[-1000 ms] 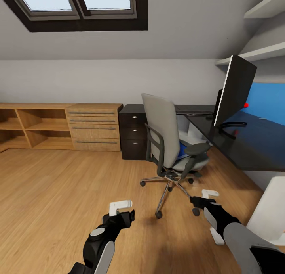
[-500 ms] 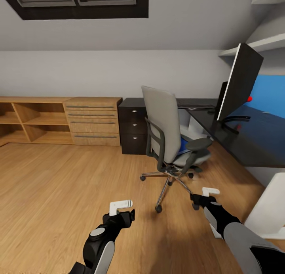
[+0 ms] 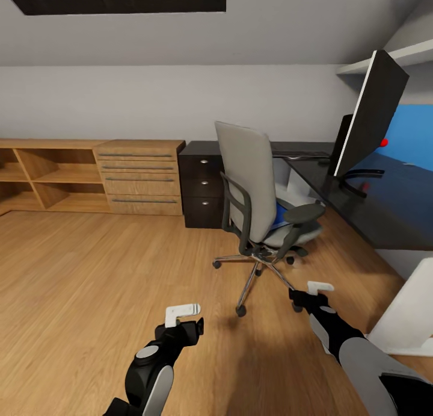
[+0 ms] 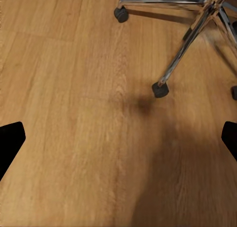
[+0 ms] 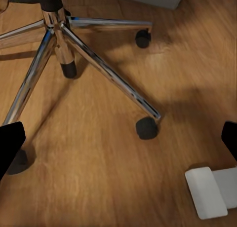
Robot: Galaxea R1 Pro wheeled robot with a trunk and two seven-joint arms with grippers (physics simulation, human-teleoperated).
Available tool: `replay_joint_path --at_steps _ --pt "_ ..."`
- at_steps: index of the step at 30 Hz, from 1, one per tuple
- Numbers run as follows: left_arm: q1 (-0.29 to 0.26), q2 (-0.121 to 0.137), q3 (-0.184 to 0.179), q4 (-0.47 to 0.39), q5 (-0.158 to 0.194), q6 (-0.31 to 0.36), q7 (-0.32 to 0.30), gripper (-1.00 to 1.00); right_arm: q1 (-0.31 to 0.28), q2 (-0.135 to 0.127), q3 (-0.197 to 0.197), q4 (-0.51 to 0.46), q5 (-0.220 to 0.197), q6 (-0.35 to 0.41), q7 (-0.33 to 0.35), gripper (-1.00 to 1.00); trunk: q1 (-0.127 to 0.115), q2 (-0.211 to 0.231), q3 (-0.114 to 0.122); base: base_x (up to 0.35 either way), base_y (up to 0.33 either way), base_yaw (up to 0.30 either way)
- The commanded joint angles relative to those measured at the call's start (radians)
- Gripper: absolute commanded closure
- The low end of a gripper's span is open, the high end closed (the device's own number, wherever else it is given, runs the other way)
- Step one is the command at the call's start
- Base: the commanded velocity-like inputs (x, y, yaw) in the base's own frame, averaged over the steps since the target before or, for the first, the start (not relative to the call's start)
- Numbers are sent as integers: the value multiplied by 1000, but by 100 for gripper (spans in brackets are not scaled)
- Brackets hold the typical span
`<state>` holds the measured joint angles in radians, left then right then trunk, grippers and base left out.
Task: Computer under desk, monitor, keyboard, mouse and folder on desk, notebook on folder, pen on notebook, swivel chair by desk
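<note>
The grey swivel chair [image 3: 251, 190] stands on the wood floor in front of the black desk [image 3: 385, 214], its back toward me. The blue folder [image 3: 278, 218] lies on its seat. On the desk, the wide monitor [image 3: 371, 112] stands edge-on, and a slim dark strip, probably the keyboard [image 3: 299, 155], lies at the far corner. A pale grey box under the desk, likely the computer [image 3: 299, 187], sits behind the chair. My left gripper [image 3: 183, 312] [image 4: 118, 143] and right gripper [image 3: 322, 313] [image 5: 118, 143] hang open and empty over the floor near the chair's chrome base [image 5: 98, 64]. The mouse, notebook and pen are out of view.
The dark three-drawer pedestal [image 3: 201, 190] stands left of the chair, with a light wood cabinet [image 3: 141, 175] and open shelves [image 3: 42, 181] beyond it. A white boxy thing [image 3: 409, 307] stands on the floor at the right. A small red ball [image 3: 383, 143] lies by the monitor.
The whole picture has shifted, so the camera has tipped down and drawn a little closer to the chair. Both arms hold the same pose and both grippers stay open.
</note>
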<state>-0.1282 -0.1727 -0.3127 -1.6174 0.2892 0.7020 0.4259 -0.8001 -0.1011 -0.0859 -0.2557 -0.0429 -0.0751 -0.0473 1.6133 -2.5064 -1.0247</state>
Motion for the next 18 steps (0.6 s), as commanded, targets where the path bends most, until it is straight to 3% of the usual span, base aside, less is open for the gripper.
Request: replay_joint_path --at_steps 1,6,7,11,18 --pt "-1 0 0 -1 10 2 10 -100 -1 0 -4 1 -5 -9 0 -100 0 0 -1 0 0 0" --pt "-1 12 1 -1 10 2 10 -100 1 -1 -10 8 -2 -109 -1 -100 0 0 -1 0 0 0" --pt "-1 14 1 -1 10 2 10 -100 2 -2 -11 14 0 -198 -24 -100 0 0 -1 0 0 0" --pt "-1 16 2 -1 10 2 10 -100 2 -4 -11 14 -3 -227 -119 -100 0 0 -1 0 0 0" --pt "-1 26 21 -1 11 3 10 -100 4 3 -11 11 -6 -233 -143 -100 0 0 -1 0 0 0"
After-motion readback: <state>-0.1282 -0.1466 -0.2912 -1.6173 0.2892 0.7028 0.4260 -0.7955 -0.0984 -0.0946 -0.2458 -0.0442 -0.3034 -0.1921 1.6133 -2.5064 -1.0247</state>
